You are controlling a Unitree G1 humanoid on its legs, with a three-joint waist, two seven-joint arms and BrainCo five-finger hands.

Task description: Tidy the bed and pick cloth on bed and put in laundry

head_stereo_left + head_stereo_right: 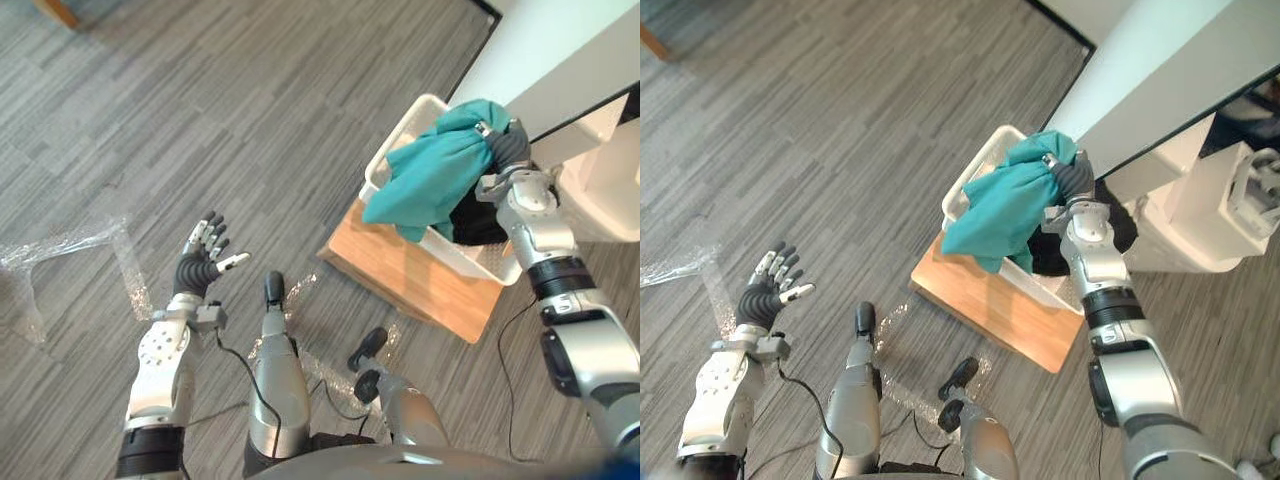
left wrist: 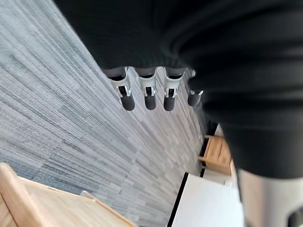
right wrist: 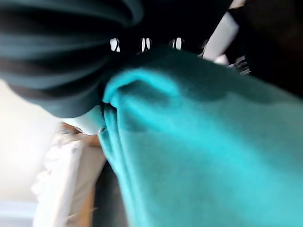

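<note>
The left hand point(image 1: 200, 262) is nearest, raised over the grey wood-grain floor point(image 1: 200, 100) with its palm down, its fingers spread and relaxed, and nothing in it. Its own wrist view shows those fingertips point(image 2: 150, 101) standing straight over bare floor. A crumpled sheet of clear plastic film point(image 1: 60, 245) lies on the floor to its left.

Further out and to the right, a low wooden stand rests on the floor, and a white laundry basket point(image 1: 400, 135) stands on it. Something dark point(image 1: 480, 220) lies inside the basket (what it is cannot be made out).

Above the basket, the right hand point(image 1: 510, 145) has its fingers curled round a bunched top edge of the teal cloth point(image 1: 435, 170). The cloth hangs from that grasp in a loose drape across the basket's near rim and over part of the stand. In the right wrist view the gathered fabric point(image 3: 199, 142) sits tight under the hand.

Behind the basket rises a white panel point(image 1: 560, 60).
</note>
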